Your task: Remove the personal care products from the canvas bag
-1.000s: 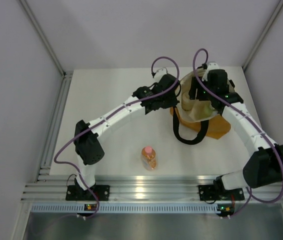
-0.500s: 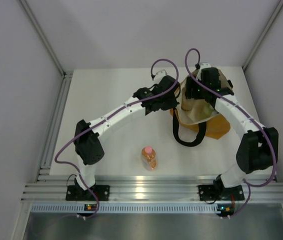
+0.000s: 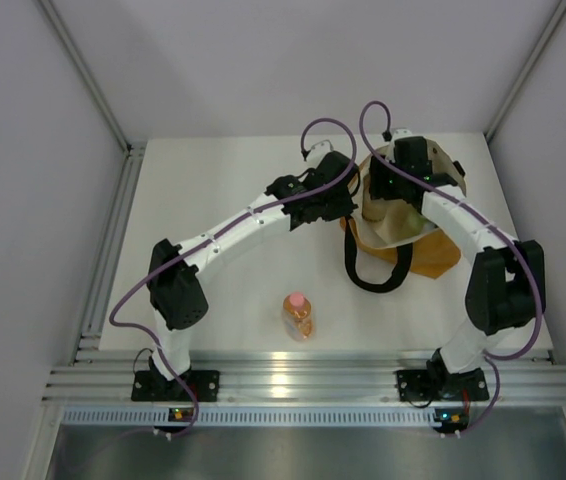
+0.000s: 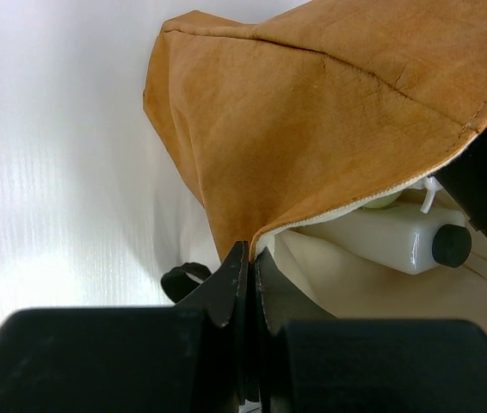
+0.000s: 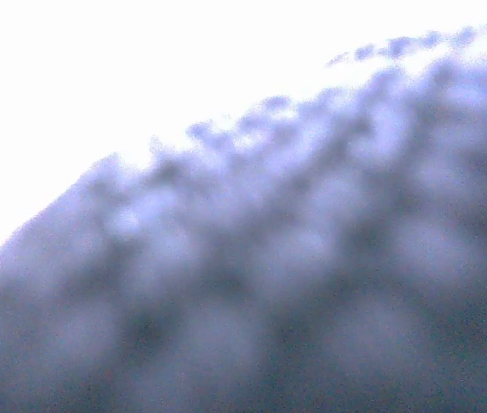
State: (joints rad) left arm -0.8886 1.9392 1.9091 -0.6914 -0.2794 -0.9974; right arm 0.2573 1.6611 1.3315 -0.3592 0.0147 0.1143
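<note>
One out: orange bottle (image 3: 298, 315) on table (image 3: 213, 200), near front. Mid-frame, left gripper (image 4: 245, 280) pinches canvas bag (image 4: 312, 129) rim, propping mouth open. Inside lies white bottle (image 4: 390, 241), not yet fetched. Far side, right gripper buried in bag; spread or closed, cannot tell.

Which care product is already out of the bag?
The orange bottle with pink cap, standing alone on the table; the white bottle with dark cap lies inside the canvas bag.
</note>
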